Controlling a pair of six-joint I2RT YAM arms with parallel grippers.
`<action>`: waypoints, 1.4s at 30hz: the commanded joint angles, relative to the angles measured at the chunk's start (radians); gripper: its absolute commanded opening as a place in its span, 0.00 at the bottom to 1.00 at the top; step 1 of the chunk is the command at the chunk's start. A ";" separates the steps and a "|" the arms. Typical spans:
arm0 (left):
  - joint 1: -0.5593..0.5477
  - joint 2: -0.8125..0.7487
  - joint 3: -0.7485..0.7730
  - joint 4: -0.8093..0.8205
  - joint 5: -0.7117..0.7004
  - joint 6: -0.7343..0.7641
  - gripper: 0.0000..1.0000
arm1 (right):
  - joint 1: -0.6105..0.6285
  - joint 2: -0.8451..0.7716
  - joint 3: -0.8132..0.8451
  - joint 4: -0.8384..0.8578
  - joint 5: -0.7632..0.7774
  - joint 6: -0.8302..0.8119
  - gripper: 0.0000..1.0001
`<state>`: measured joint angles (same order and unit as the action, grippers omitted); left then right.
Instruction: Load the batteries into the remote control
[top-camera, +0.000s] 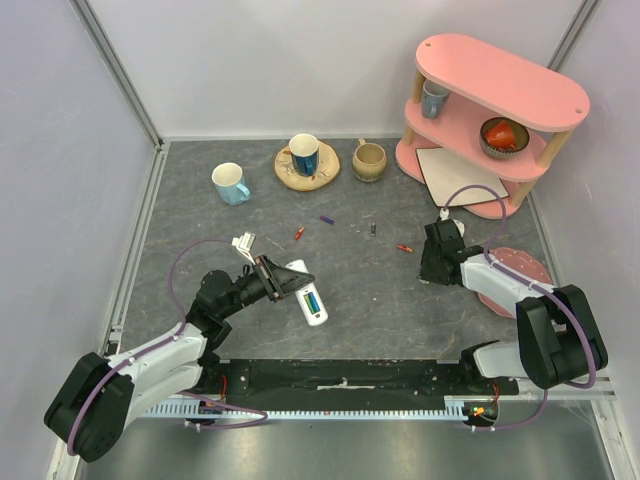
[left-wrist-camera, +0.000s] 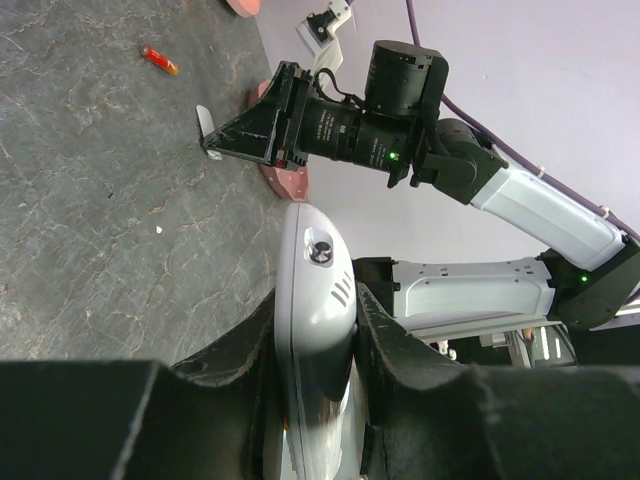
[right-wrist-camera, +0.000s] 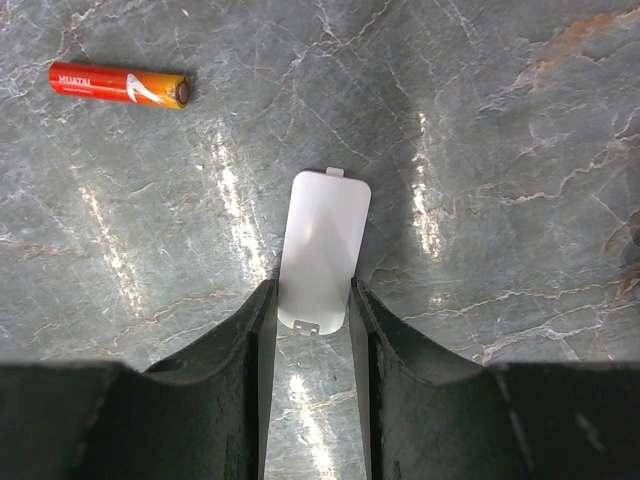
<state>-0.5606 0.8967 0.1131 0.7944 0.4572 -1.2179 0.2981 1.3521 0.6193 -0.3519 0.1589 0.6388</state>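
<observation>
From above, the left arm reaches from the near-left corner toward the middle of the surface (top-camera: 400, 300), forearm low. Its pincer (top-camera: 293, 283) is clenched on the remote (top-camera: 314, 303), which lies slantwise with its slot side up and blue and green showing in it. The right arm bends in from the near-right corner, its pincer (top-camera: 428, 265) pointed down at the surface. A red battery (top-camera: 404, 248) lies just beside it. Farther back, well apart, lie the grey battery (top-camera: 373, 229), the blue battery (top-camera: 326, 219) and another red battery (top-camera: 298, 233).

In the left wrist view, the left pincer (left-wrist-camera: 315, 320) is closed partway, both fingers (left-wrist-camera: 262, 345) pressed against the remote's (left-wrist-camera: 312, 265) front and back faces. Beyond it, the right pincer (left-wrist-camera: 212, 148) meets the surface, with a small white cover (left-wrist-camera: 203, 122) at its tip and the red battery (left-wrist-camera: 158, 60) near.

In the right wrist view, the right pincer (right-wrist-camera: 312, 300) is narrowly open, its fingers (right-wrist-camera: 255, 345) grasping the near end of the cover (right-wrist-camera: 325, 235), which rests on the surface. The red battery (right-wrist-camera: 120, 84) lies apart, at upper left.
</observation>
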 joint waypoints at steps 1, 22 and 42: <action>0.004 -0.012 0.027 0.060 0.029 0.011 0.02 | 0.004 0.033 -0.043 -0.050 -0.093 -0.007 0.39; 0.004 0.007 0.049 0.034 0.037 0.017 0.02 | 0.194 0.139 0.049 -0.101 -0.096 -0.048 0.57; 0.002 -0.022 0.036 0.023 0.038 0.011 0.02 | 0.315 0.217 0.106 -0.176 0.077 0.065 0.55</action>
<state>-0.5606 0.8940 0.1207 0.7860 0.4759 -1.2179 0.6136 1.5177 0.7784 -0.4274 0.2089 0.6525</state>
